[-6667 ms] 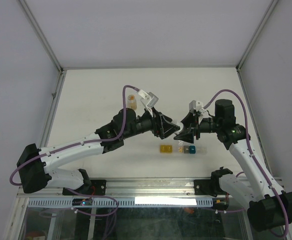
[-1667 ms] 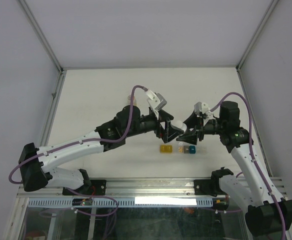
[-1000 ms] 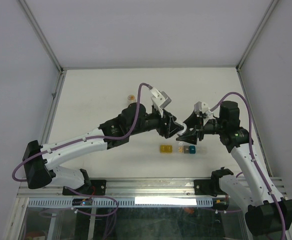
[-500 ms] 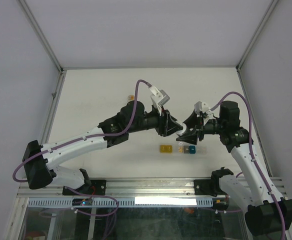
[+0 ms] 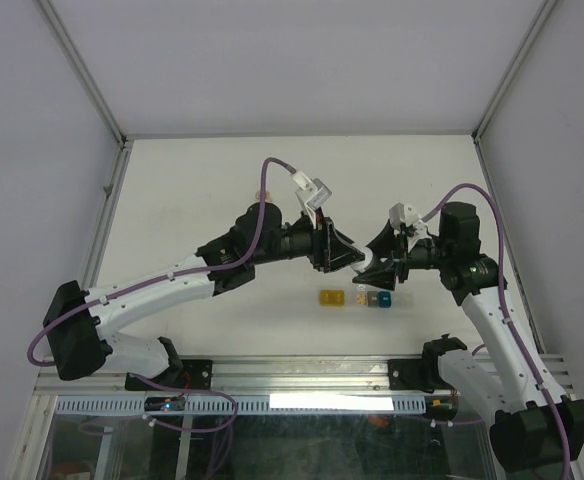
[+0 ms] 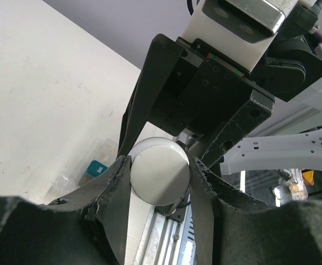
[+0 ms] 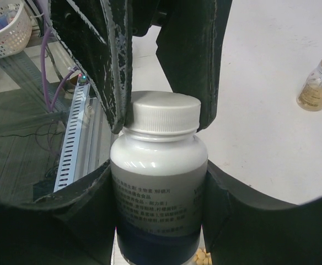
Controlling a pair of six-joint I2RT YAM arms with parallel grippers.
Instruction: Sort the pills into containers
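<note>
My right gripper [image 7: 158,171] is shut on a white pill bottle [image 7: 158,187] with a dark blue base and holds it above the table. My left gripper [image 6: 160,164] is shut on the bottle's white ribbed cap [image 6: 160,178]; its black fingers [image 7: 114,66] flank the cap [image 7: 166,113] in the right wrist view. The two grippers meet mid-table in the top view, left [image 5: 352,258] and right [image 5: 374,268]. Below them lies the container strip: yellow box [image 5: 328,298], clear box [image 5: 355,298], teal box [image 5: 380,298]. The teal box [image 6: 96,167] also shows under the left fingers. Small yellow pills [image 7: 204,255] lie beneath the bottle.
A small round clear bottle [image 7: 319,85] stands on the white table behind the left arm. The metal rail [image 5: 302,375] with the arm bases runs along the near edge. The enclosure walls stand at left, right and back.
My left arm moved right and closed on the bottle's cap. The right arm and the bottle moved slightly right.
</note>
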